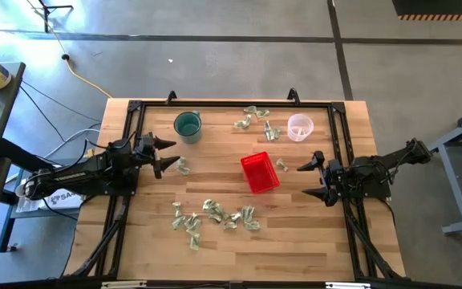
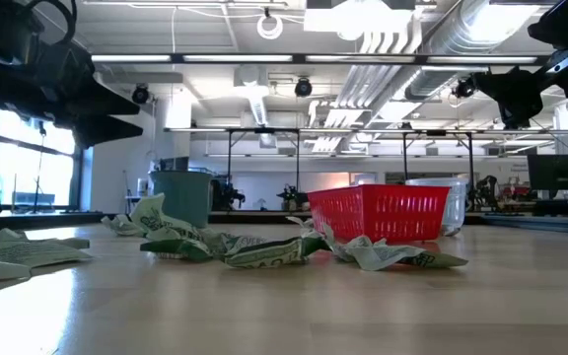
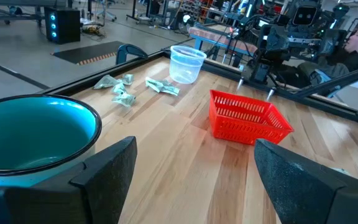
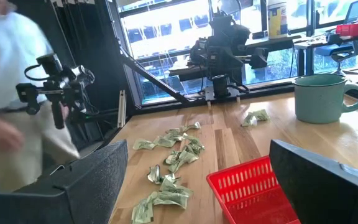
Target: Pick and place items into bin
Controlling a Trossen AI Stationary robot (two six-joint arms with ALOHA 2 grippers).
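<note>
The red basket (image 1: 260, 172) stands on the table right of centre, also in the left wrist view (image 3: 248, 118) and the low view (image 2: 388, 212). Crumpled green-and-whitish pieces lie in a cluster near the table's near edge (image 1: 215, 217) (image 4: 169, 162), in a second cluster at the far edge (image 1: 255, 120) (image 3: 123, 90), one by the left gripper (image 1: 183, 166) and one right of the basket (image 1: 281, 164). My left gripper (image 1: 165, 155) (image 3: 194, 158) hovers open at the left side, beside the single piece. My right gripper (image 1: 313, 178) (image 4: 197, 158) hovers open right of the basket.
A teal cup (image 1: 188, 126) stands at the far left and a clear plastic cup (image 1: 300, 127) at the far right of the table. A black frame (image 1: 231, 103) runs round the table's edges. A person (image 4: 11, 93) shows beyond the table's near side.
</note>
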